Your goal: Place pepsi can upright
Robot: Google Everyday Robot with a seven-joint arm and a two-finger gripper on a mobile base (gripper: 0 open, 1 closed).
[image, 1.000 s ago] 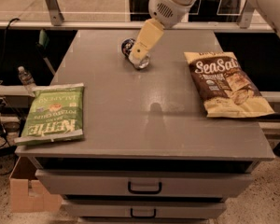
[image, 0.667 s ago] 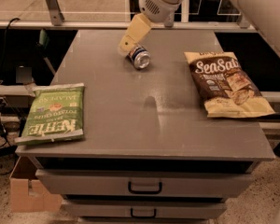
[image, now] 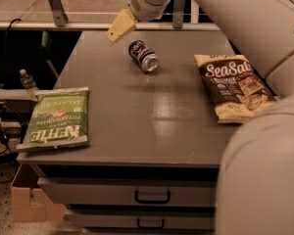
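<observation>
Claw (image: pixel 120 26) has withdrawn from the can (image: pixel 143 56) since the earlier frames. It was high over the table near the can then; it now hangs up and to the side of it, over the far part of the table (image: pixel 152 131). The can has stayed where it was.

Claw state: cannot tell whether it is wide or narrow. Nothing is seen in its hold. The arm (image: pixel 225 13) runs back from it across the top of the view.

Can: near the claw but apart from it, lower and to the right in the view. It lies on its side on the table, one silver end turned toward the camera. It is not upright, so the task is judged not done. Lying so, it is free to roll, which would make any hold from above less sure.

Further from the claw: a sea salt bag (image: pixel 232 87) lies flat well to the right of the can, and a green bag (image: pixel 56 117) lies flat at the near corner on the claw's other side. Both are well apart from the can, leaving bare surface around it for standing it up. Drawers (image: pixel 152 196) sit shut under the table.
</observation>
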